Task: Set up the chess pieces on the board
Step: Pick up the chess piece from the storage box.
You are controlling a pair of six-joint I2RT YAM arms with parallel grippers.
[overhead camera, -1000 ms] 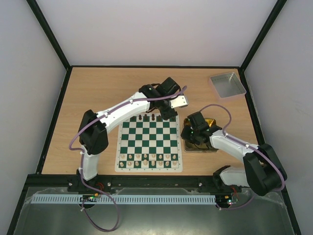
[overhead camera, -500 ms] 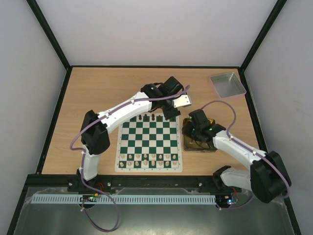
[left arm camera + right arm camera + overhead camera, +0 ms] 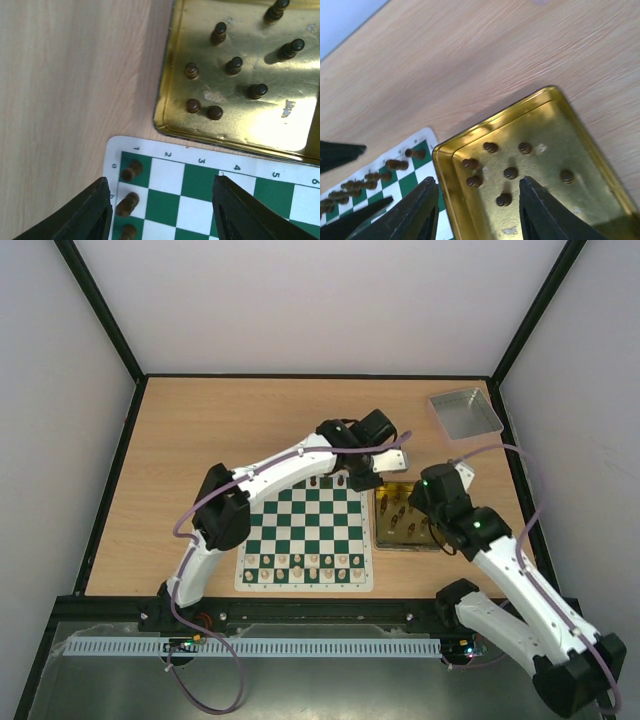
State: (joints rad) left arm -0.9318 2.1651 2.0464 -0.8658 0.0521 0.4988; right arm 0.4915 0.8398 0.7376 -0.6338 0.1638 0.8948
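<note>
The board (image 3: 300,525) lies mid-table, with three dark chess pieces (image 3: 310,483) visible on its far row and cream ones along its near rows. Several more dark chess pieces (image 3: 510,173) stand in the gold tin (image 3: 378,525) to its right. My left gripper (image 3: 363,477) hovers open over the board's far right corner; in the left wrist view its jaws (image 3: 160,210) span bare squares, with pieces (image 3: 131,171) just inside the left finger. My right gripper (image 3: 477,210) hangs open above the tin, with nothing between the fingers.
A grey tray (image 3: 465,412) sits at the far right corner of the wooden table. The tin's raised rim (image 3: 165,100) runs close along the board's edge (image 3: 150,145). My two wrists are close together over the gap between board and tin.
My right gripper has opened and lifted back out of the tin. The left arm has swung right, from the board's far edge toward the tin, its jaws slightly narrower.
</note>
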